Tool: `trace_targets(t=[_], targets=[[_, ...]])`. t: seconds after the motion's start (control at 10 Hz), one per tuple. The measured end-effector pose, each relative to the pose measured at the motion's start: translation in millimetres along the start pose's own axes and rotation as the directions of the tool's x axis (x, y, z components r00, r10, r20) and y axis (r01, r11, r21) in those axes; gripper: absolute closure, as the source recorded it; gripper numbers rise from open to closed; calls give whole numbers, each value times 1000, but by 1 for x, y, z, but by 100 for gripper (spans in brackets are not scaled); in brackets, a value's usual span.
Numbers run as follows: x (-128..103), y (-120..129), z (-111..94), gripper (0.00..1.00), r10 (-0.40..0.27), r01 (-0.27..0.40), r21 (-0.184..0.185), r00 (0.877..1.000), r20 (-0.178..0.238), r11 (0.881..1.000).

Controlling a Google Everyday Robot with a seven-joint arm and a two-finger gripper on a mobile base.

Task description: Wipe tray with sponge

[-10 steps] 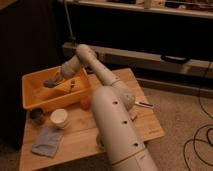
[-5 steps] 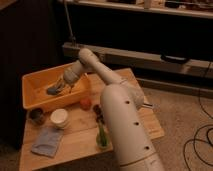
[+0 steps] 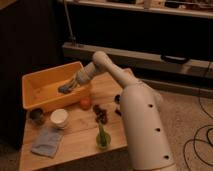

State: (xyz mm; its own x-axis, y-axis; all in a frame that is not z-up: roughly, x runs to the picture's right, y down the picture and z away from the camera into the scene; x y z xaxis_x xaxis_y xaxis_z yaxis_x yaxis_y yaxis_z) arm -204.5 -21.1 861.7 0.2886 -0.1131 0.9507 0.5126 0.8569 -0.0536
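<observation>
Nearest the camera, the robot's pale arm (image 3: 142, 127) rises over the right side of the wooden desk (image 3: 80, 145), and a folded blue-grey cloth (image 3: 47, 141) lies flat at the desk's front left corner. Just behind it stand a white cup (image 3: 59, 118) and a small dark cup (image 3: 36, 115), with a green item in a small holder (image 3: 102, 138), some dark pieces (image 3: 101, 113) and an orange ball (image 3: 85, 103) toward the middle. Farther back, the yellow-orange tray (image 3: 35, 97) takes up the rear left of the desk, its long axis running left to right with a slight skew. The arm reaches into it from the right, over the right wall, and the tool (image 3: 70, 87) is above the tray's right half, closed on the sponge (image 3: 65, 89) (a small grey-blue pad at its tip, held above the floor). The sponge lies directly under and just left of the tool, and it seems to point along the forearm's line, down and leftward. Most of the bare tray floor stretches away to the left, so a wiping stroke would likely run that way along the tray's length.
</observation>
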Motion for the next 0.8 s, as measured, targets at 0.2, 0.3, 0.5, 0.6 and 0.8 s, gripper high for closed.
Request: trace_targets(t=[0.2, 0.3, 0.5, 0.6, 0.8], targets=[[6, -7, -4, 91, 20, -20, 41, 1000, -1, 999], [8, -14, -1, 91, 25, -25, 52, 1000, -1, 998], [13, -31, 9, 91, 35, -35, 54, 999, -11, 998], [17, -43, 17, 91, 38, -37, 49, 999, -17, 998], [21, -65, 25, 91, 31, -30, 39, 999, -29, 999]])
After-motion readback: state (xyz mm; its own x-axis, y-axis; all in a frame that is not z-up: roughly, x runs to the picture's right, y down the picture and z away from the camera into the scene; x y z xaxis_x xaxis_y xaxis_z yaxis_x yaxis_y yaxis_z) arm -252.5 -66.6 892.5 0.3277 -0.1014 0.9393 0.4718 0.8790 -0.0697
